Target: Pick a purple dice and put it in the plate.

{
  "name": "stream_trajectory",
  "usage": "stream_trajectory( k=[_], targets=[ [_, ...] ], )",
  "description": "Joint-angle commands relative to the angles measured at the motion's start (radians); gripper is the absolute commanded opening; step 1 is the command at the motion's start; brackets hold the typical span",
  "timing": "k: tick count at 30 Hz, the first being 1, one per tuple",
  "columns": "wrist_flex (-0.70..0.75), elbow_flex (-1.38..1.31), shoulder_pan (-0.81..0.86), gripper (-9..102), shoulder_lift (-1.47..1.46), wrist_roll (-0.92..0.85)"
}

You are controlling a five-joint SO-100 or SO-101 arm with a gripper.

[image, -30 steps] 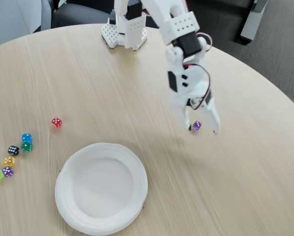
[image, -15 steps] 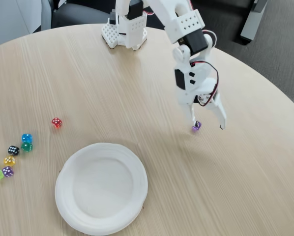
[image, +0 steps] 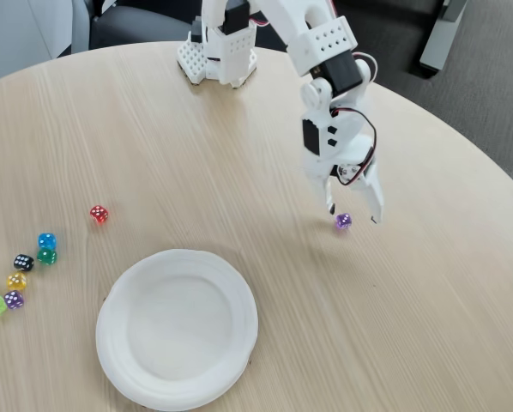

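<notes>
Two fingers of the hand (image: 353, 214) spread apart, empty, straddling the purple dice (image: 343, 221) on the table (image: 428, 283)

The white arm reaches from its base at the top centre of the frame down toward right of centre. Its end effector (image: 353, 214) points downward, fingers spread apart, tips low over the worktop (image: 428, 309), gripping nothing.

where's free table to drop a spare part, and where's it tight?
Bare wood: right of the plate out to the table edge, below the gripper; also the wide stretch between the red die and the arm base. Crowded: the die cluster at the left edge, and around the purple dice under the open gripper.
</notes>
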Motion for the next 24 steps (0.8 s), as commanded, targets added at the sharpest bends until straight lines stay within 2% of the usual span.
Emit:
stream_trajectory(
  k=[1, 24],
  targets=[
    [0.006, -0.014, 0.008, 26, 0.009, 0.011],
    [-0.002, -0.015, 0.011, 25, -0.026, -0.002]
  ],
)
